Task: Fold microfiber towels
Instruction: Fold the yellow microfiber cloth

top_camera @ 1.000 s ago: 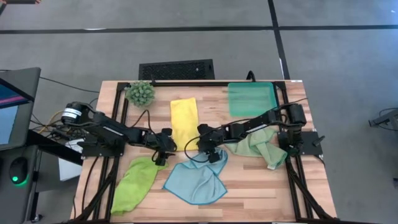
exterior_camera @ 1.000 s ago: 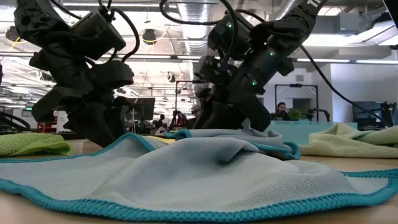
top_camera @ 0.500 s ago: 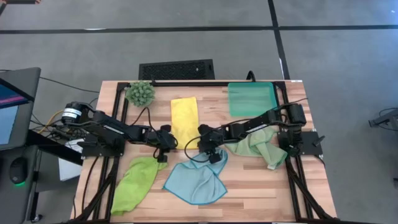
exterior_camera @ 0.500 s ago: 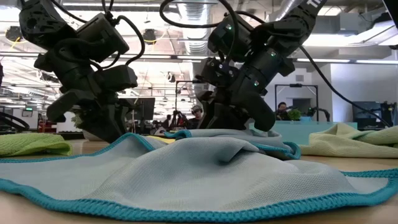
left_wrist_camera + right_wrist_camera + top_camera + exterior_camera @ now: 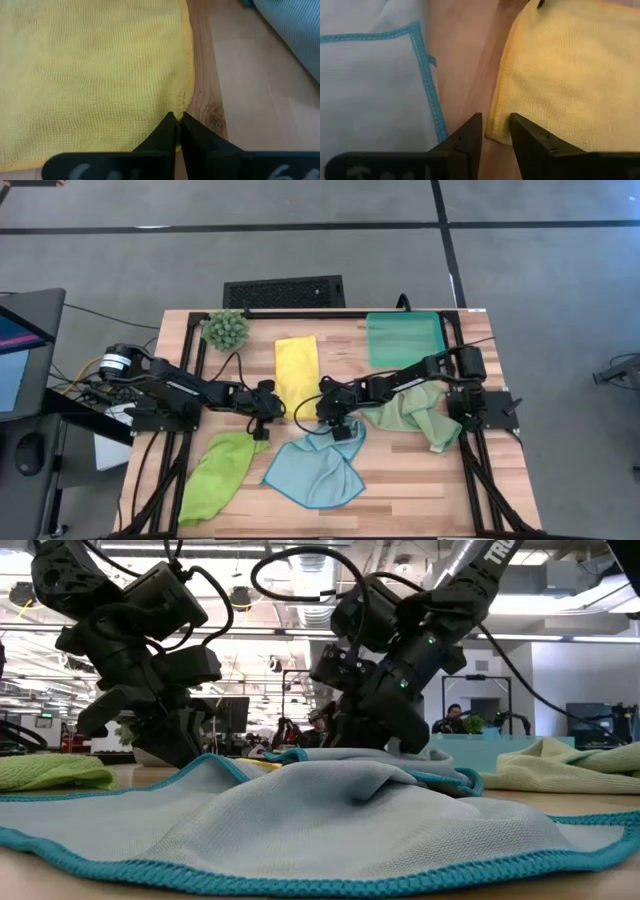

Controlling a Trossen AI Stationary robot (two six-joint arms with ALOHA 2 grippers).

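The yellow towel (image 5: pixel 297 372) lies folded into a strip, flat on the table's middle. My left gripper (image 5: pixel 177 119) is shut at its near left corner, also seen in the high view (image 5: pixel 262 427). My right gripper (image 5: pixel 495 131) is open, with one finger on either side of the towel's near right corner (image 5: pixel 492 131); I cannot tell whether they touch it. The light blue towel (image 5: pixel 315 472) lies crumpled toward the near edge. The lime green towel (image 5: pixel 214 477) lies near left. The sage green towel (image 5: pixel 415 416) lies at the right. My left gripper pinches the yellow towel's near edge (image 5: pixel 183 104), close to its near left corner, between its two fingertips. The fingers slant down from the table's left. The towel lies flat on the table, slack; one layer or several, I cannot tell.
A teal tray (image 5: pixel 405 338) sits at the far right and a spiky green plant (image 5: pixel 226 329) at the far left. Bare wood shows between the yellow and blue towels (image 5: pixel 462 75).
My left gripper has shut on the yellow towel's near edge after shifting a little level. My right gripper has rolled a little over the towel's near right corner. The towels lie as they did.
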